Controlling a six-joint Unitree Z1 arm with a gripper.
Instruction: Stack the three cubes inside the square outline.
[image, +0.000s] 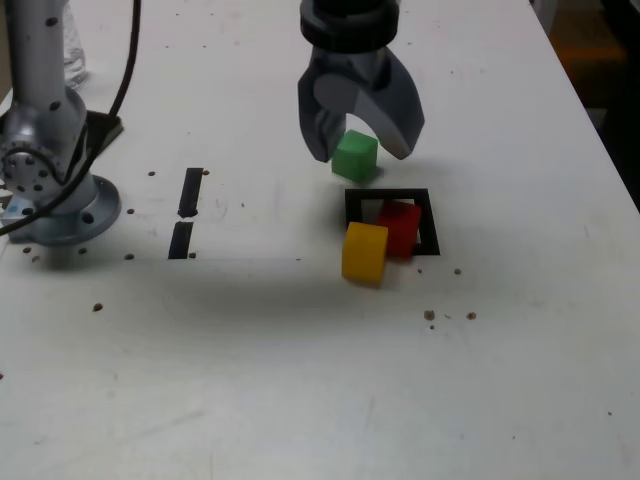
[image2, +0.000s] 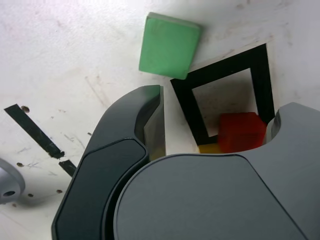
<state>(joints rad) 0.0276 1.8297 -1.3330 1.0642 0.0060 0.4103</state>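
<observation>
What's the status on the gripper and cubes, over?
Gripper open, empty. Red cube partly inside the square outline; yellow and green cubes outside, nothing stacked. No obstruction seen.

Square outline: seen on the tabletop (image: 200, 400), right of centre in the exterior view, its frame (image: 430, 222) crossed by two cubes.
Inner cube (image: 401, 225): set partly within the outline, over its lower side.
Corner cube (image: 365, 252): placed at the outline's lower-left corner, just beside the inner cube.
Outer cube (image: 355, 156): located outside, just above the outline's upper-left corner.
Tape strips (image: 190, 192): laid end to end, left of centre.
</observation>
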